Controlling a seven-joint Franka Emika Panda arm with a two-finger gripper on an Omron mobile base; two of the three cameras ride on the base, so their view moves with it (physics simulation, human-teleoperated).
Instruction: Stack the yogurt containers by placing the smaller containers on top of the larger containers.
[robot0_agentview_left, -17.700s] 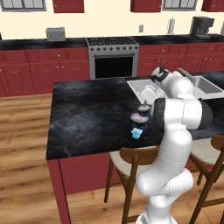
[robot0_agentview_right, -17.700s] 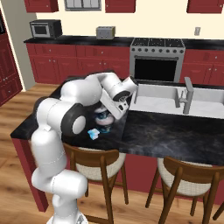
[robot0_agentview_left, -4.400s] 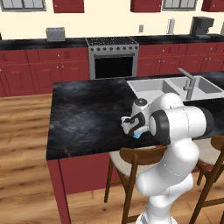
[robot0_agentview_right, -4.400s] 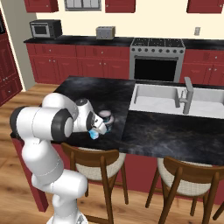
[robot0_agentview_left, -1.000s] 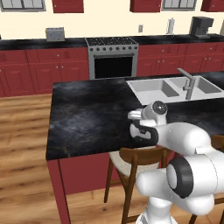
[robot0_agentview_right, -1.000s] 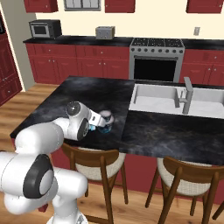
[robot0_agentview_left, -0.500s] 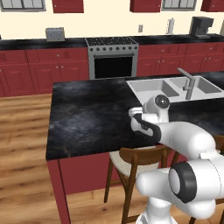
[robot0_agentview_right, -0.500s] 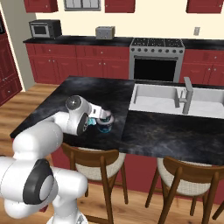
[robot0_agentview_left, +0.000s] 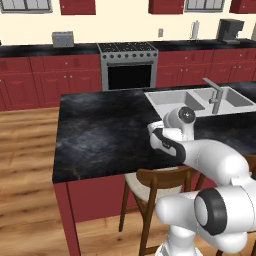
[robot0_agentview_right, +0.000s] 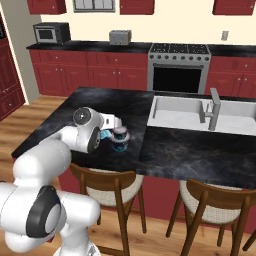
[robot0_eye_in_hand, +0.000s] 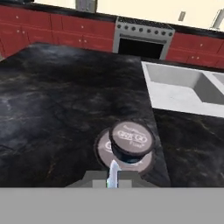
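Observation:
The widest round cup (robot0_eye_in_hand: 103, 149), pale-lidded, stands on the black island counter (robot0_eye_in_hand: 52, 100). The narrower round cup (robot0_eye_in_hand: 131, 137) sits on top of it, set a little toward the sink side. In the right base view this stack (robot0_agentview_right: 120, 140) is near the counter's front edge. My gripper (robot0_eye_in_hand: 113, 178) is just in front of the stack, shut on the tiny light-blue squarish cup (robot0_eye_in_hand: 113, 171), of which a thin sliver shows between the fingertips. From the right base view the gripper (robot0_agentview_right: 106, 131) hovers left of the stack, with the light-blue cup (robot0_agentview_right: 104, 135) at its tip.
A white sink (robot0_agentview_right: 185, 114) with a grey faucet (robot0_agentview_right: 214, 107) lies to the right of the stack. Wooden chairs (robot0_agentview_right: 107, 187) stand under the counter's front edge. The stove (robot0_agentview_right: 179, 67) is across the aisle behind.
My hand has lifted slightly and drawn nearer the stack, still gripping the tiny light-blue cup. The two stacked round cups have not moved.

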